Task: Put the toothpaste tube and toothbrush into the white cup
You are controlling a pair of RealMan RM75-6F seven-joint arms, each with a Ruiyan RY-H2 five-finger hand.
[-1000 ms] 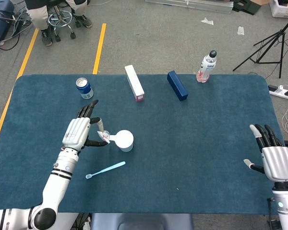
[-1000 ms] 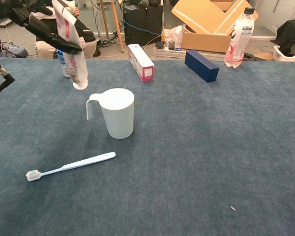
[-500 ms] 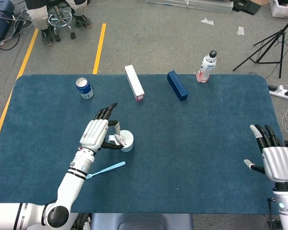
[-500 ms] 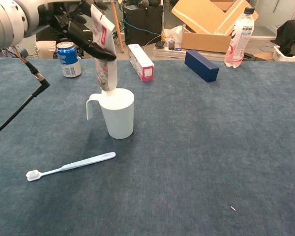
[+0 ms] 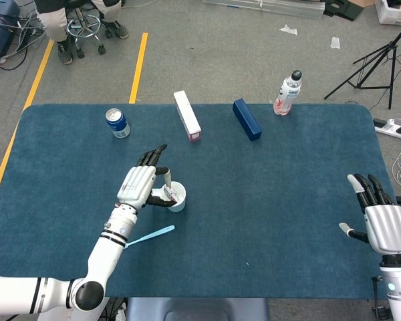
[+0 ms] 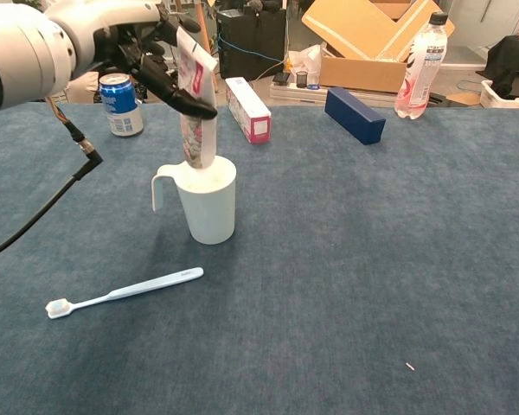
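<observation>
My left hand (image 5: 139,187) (image 6: 151,54) holds the toothpaste tube (image 6: 194,111) upright, cap down, with its lower end just inside the mouth of the white cup (image 6: 208,201) (image 5: 176,196). The cup stands upright on the blue table, handle to the left in the chest view. A light blue toothbrush (image 6: 125,292) (image 5: 148,236) lies flat on the table in front of the cup, bristle end to the left. My right hand (image 5: 381,221) hovers above the table's right edge, fingers spread, holding nothing.
Along the far side of the table stand a blue soda can (image 5: 117,123), a white and pink box (image 5: 187,115), a dark blue box (image 5: 246,119) and a water bottle (image 5: 288,93). The table's blue cloth (image 5: 281,194) stretches between the cup and my right hand.
My left hand carried the toothpaste tube rightward from beside the cup's handle to over the cup, then lowered its cap end into the mouth. The right hand stayed still.
</observation>
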